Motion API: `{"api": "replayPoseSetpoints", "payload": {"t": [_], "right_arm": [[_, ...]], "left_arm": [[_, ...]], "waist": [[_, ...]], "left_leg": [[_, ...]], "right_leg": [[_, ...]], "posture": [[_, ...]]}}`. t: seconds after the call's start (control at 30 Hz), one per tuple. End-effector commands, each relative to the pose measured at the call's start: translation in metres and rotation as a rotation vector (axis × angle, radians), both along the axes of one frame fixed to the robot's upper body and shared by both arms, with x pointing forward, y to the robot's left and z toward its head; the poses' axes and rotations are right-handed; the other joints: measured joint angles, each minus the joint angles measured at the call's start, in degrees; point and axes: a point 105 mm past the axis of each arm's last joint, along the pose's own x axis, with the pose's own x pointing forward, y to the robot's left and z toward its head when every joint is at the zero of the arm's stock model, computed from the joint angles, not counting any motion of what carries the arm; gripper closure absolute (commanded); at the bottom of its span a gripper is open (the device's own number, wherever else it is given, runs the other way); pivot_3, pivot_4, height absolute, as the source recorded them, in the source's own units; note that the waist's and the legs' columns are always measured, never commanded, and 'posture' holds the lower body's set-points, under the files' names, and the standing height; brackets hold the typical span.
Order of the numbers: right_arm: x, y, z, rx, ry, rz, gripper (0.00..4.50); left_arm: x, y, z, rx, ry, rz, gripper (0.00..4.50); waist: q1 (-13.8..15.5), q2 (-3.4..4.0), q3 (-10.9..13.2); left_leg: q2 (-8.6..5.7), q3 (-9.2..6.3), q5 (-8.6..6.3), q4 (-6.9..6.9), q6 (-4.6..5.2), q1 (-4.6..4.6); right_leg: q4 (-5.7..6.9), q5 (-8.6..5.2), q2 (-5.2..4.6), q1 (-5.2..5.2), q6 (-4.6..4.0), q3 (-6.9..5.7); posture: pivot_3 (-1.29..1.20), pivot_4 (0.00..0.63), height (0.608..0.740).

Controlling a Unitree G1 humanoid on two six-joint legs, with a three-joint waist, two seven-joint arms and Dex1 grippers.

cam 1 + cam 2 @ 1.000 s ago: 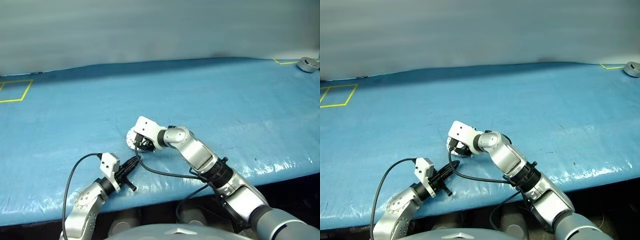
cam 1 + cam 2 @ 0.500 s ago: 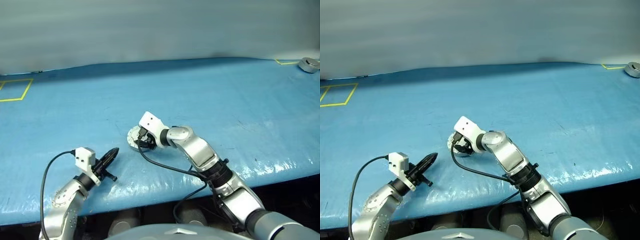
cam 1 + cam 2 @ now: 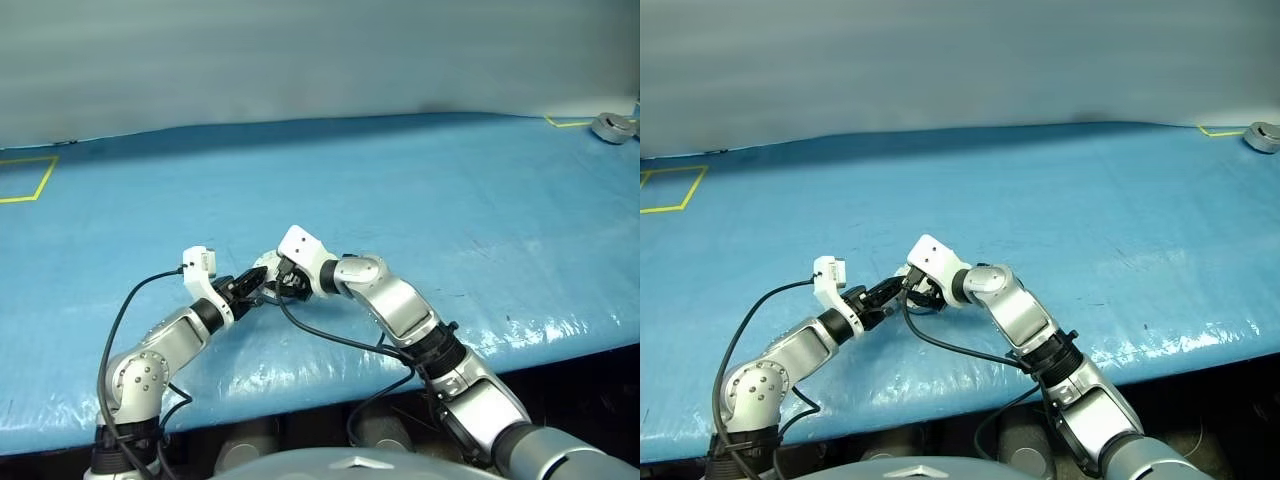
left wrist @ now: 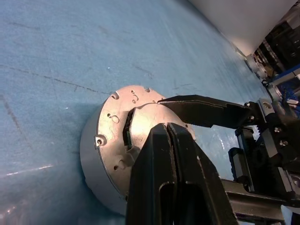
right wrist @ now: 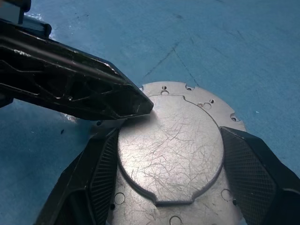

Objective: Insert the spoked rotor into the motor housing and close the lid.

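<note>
Right end effector [image 5: 164,154] has its 2 fingers spread on both sides of the housing [image 4: 101,154], touching its rim, likely to keep it from sliding on the blue counter [image 3: 450,200]. Its lid [image 5: 168,150] is down, plain grey side up. Left end effector [image 5: 140,105] is clenched tight with nothing in it, and its tip rests on the lid's edge, maybe to push it fully shut. I cannot see the rotor; it is probably inside.
</note>
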Motion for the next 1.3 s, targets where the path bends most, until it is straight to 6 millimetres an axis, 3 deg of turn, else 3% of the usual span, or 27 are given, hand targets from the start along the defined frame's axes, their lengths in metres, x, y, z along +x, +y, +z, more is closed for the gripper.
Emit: {"api": "replayPoseSetpoints", "payload": {"t": [0.03,0.37,0.9,1.03,1.3], "right_arm": [[0.001,-0.031,-0.046,-0.15,0.119,-0.113,1.47],[-0.001,-0.029,-0.047,-0.158,0.123,-0.103,1.47],[-0.006,-0.027,-0.043,-0.089,0.145,-0.106,1.47],[-0.009,-0.03,-0.03,0.005,0.129,-0.15,0.14],[-0.024,-0.069,0.012,0.244,0.104,-0.315,0.05]], "left_arm": [[-0.001,0.004,0.004,0.019,-0.016,0.03,4.5],[-0.013,0.011,-0.008,0.034,0.037,0.047,4.5],[0.0,-0.008,-0.01,0.061,0.055,-0.041,4.5],[-0.003,-0.002,-0.015,0.097,0.072,-0.04,4.5],[-0.006,0.003,-0.012,0.128,0.04,-0.043,4.5]], "waist": [[0.1,0.0,0.0],[0.3,-0.02,0.0],[0.8,-0.1,0.0],[1.2,-0.13,0.0],[1.3,-0.19,0.2]], "left_leg": [[0.0,0.0,-0.02,0.0,-0.05,0.01],[0.0,0.01,-0.1,-0.02,-0.26,0.02],[-0.04,-0.04,0.03,-0.03,-0.35,0.01],[-0.09,-0.09,0.04,-0.1,-0.34,-0.02],[-0.14,-0.33,0.03,-0.24,-0.25,-0.65]], "right_leg": [[0.0,-0.07,-0.01,0.01,-0.13,0.0],[0.0,-0.16,-0.04,0.01,-0.28,0.02],[0.0,-0.16,-0.06,0.07,-0.27,0.0],[-0.05,-0.16,-0.08,0.06,-0.27,0.0],[-0.6,0.09,-0.06,-0.16,0.11,-0.07]], "posture": [[0.0,0.15,0.74],[0.0,0.15,0.74],[0.0,0.15,0.74],[0.0,0.15,0.74],[0.0,0.15,0.74]]}}
